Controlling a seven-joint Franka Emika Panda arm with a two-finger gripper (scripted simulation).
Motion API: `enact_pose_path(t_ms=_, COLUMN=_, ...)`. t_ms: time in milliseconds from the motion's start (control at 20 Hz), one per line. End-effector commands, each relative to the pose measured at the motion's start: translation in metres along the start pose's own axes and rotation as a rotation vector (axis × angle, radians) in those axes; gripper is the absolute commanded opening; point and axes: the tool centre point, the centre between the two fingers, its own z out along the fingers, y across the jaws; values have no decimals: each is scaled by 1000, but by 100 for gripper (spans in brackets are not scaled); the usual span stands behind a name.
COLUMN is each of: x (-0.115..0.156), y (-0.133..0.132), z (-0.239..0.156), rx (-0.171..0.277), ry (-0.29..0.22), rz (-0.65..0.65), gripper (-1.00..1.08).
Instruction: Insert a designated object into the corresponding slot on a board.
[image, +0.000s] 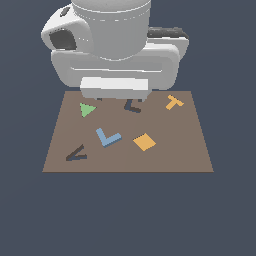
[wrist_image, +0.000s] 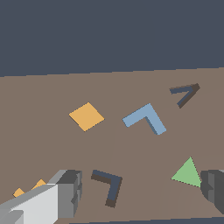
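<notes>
nearest the wrist camera are the gripper's (wrist_image: 140, 192) two grey fingers (wrist_image: 70, 192), spread wide apart with nothing between them, hanging over the far part of the brown board (image: 195, 150) (far as the exterior view has it). in the gap between them lies the dark l-shaped slot (wrist_image: 109, 186), and the green triangle (wrist_image: 188, 173) sits just beside the other finger.

the light-blue l-shaped block (image: 107, 137) lies flat near the middle of the board, apart from the gripper and untouched, between the narrow v-shaped recess (image: 76, 154) and the orange square (image: 144, 142). so the task looks to be at its first step: the approach, with no grasp yet made. the next move, i judge, calls for carrying the open fingers over to the blue block, turning them to straddle one thick arm, lowering and closing; the block will later need turning to match the slot.

counted: one blue l block, one green triangle, one orange square, one orange t-shaped piece (image: 174, 102), two dark recesses, one board.
</notes>
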Motion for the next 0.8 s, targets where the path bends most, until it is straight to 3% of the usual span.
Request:
enact_pose_path(t_ms=0, x=0, y=0, z=0, rx=0, ry=0, rz=0, gripper=100)
enact_pose_path(t_ms=750, x=3, y=12, z=33, rx=4, ry=-10, rz=-135, gripper=100)
